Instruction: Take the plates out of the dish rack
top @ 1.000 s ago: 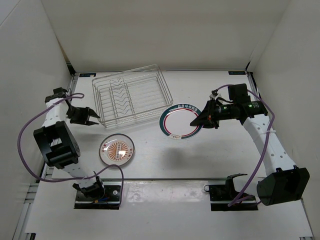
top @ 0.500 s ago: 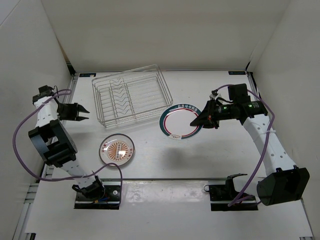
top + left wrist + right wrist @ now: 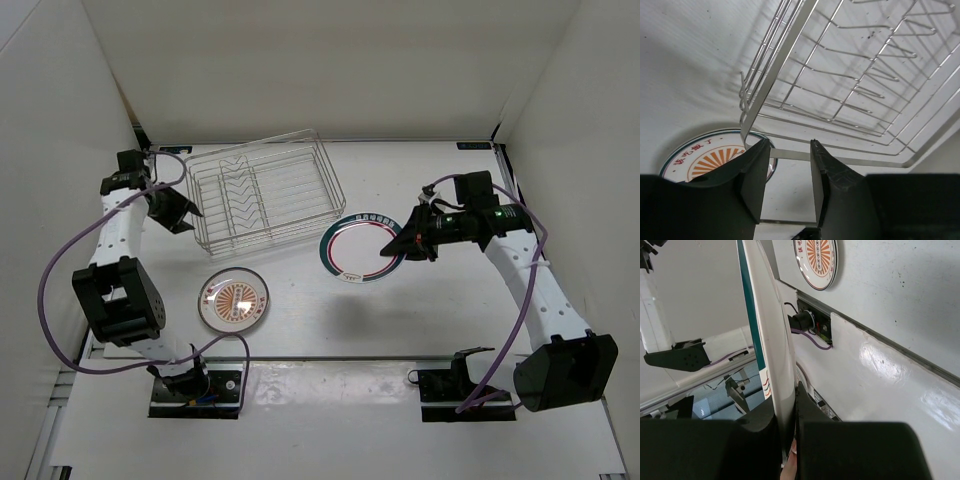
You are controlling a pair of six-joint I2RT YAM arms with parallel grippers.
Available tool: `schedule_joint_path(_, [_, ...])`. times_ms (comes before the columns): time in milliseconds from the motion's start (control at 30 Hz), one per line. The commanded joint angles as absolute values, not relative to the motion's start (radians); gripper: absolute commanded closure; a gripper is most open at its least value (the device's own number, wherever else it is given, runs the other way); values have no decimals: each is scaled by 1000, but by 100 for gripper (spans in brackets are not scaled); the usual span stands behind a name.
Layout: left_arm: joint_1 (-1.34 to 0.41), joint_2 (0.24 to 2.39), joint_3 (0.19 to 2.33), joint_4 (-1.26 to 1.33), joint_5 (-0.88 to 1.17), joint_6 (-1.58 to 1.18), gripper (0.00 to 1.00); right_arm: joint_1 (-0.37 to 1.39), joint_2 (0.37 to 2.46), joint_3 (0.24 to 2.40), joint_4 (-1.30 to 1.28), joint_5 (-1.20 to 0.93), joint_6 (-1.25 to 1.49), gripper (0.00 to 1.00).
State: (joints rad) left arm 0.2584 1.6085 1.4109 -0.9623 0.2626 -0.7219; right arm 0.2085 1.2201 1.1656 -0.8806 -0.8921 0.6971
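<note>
The silver wire dish rack (image 3: pixel 262 192) stands at the back left, and I see no plate between its dividers. My left gripper (image 3: pixel 182 220) hovers just off the rack's left end, open with nothing between its fingers (image 3: pixel 756 172). In the left wrist view the rack's corner (image 3: pixel 790 45) is just beyond the gripper (image 3: pixel 790 145). An orange sunburst plate (image 3: pixel 234 299) lies flat on the table. My right gripper (image 3: pixel 396 246) is shut on the rim of the teal-rimmed plate (image 3: pixel 360 248), holding it tilted above the table. The right wrist view shows that plate (image 3: pixel 767 330) edge-on.
White walls close in the table on the left, back and right. The two arm bases (image 3: pixel 190 385) (image 3: pixel 460 390) sit on the near edge strip. The orange plate (image 3: pixel 816 260) lies beyond the held plate in the right wrist view.
My left arm swung out towards the left wall, then back up to the rack's left end. The right gripper and its plate dropped slightly.
</note>
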Motion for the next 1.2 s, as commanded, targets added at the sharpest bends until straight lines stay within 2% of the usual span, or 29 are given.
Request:
schedule_joint_path(0, [244,1588,1381,-973,176,-647,51,203,1181,1173,-882,-923,692,100])
schedule_joint_path(367, [242,1635,1354,-985,149,-572,44,172,1189,1221,-966,-919,620,99])
schedule_joint_path(533, [230,1667,1379,-982,167,-557,44,167,1207,1236,-982,-930,604,99])
schedule_joint_path(800, [241,1724,1419,-1035,133,-518,72,167,1221,1246,-986,-931,577,99])
schedule_joint_path(1033, [265,1874,1673,-1169,130,-528,95,160,1223,1246,-989,-930,592,99])
schedule_joint_path(1167, [316,1928,1776,-1216,143,-529,97,155,1218,1250,-1002,-924,589,99])
